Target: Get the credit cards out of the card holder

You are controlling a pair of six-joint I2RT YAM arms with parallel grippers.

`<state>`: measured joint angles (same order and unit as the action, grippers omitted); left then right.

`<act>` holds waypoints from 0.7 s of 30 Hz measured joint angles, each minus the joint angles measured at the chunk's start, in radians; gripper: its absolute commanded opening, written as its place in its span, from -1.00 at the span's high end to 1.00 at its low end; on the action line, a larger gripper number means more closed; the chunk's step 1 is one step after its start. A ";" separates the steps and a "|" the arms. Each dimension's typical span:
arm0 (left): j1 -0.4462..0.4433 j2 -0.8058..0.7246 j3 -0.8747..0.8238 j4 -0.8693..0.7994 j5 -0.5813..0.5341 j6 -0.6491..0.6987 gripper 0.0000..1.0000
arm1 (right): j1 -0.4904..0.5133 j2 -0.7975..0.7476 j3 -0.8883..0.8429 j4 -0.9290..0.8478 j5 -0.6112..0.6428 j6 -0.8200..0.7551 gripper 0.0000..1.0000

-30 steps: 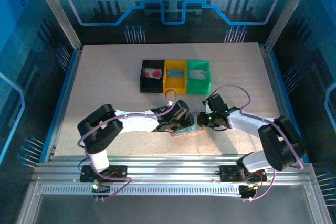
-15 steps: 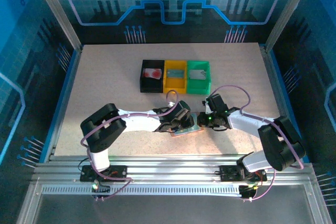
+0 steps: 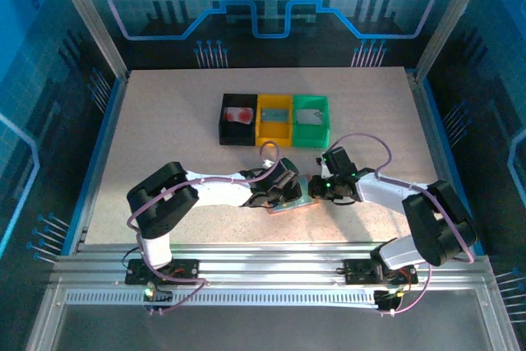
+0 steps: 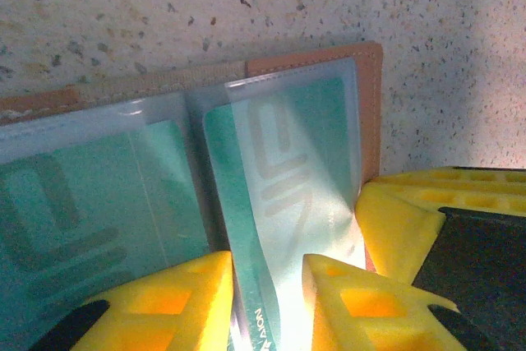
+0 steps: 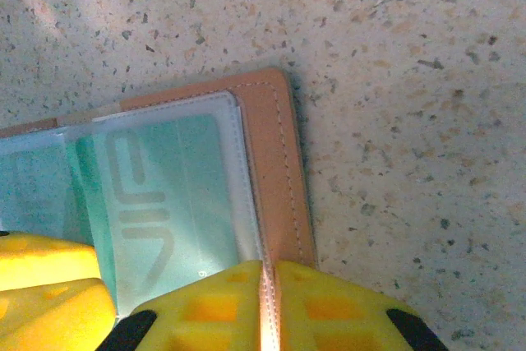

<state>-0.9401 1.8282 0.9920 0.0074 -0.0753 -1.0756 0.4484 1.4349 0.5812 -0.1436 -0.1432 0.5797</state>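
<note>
2 teal cards (image 4: 288, 162) sit in clear sleeves of card holder (image 5: 275, 162), open flat on table (image 3: 164, 137) betw. both grippers. L gripper (image 4: 267, 285) jaws narrower vs 1 s ago, still apart, straddling the rt one. R gripper (image 5: 267, 285) clamped on holder's pink edge. Behind: black bin (image 3: 223, 121) w/ red-white card, yellow bin (image 3: 261, 129) & green bin (image 3: 324, 121) w/ 1 pale card each.

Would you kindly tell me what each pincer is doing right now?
Left pincer: partly open, straddling the green card.
Right pincer: closed on the wallet edge.
</note>
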 measured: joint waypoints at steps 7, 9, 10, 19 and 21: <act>0.000 0.000 -0.015 0.023 -0.011 -0.001 0.62 | 0.000 0.004 0.000 0.006 -0.002 0.003 0.76; 0.000 0.000 -0.020 0.027 -0.016 -0.003 0.63 | 0.000 0.005 0.000 0.007 -0.004 0.003 0.76; 0.000 0.000 -0.021 0.027 -0.017 -0.004 0.63 | 0.000 0.005 0.000 0.008 -0.004 0.003 0.76; 0.000 0.000 -0.039 0.046 -0.027 -0.019 0.75 | -0.001 0.005 0.000 0.011 -0.008 0.003 0.76; 0.000 0.000 -0.042 0.050 -0.029 -0.023 0.76 | -0.001 0.005 -0.002 0.014 -0.008 0.003 0.76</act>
<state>-0.9401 1.8278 0.9504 0.0578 -0.1047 -1.0985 0.4473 1.4403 0.5793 -0.1295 -0.1509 0.5831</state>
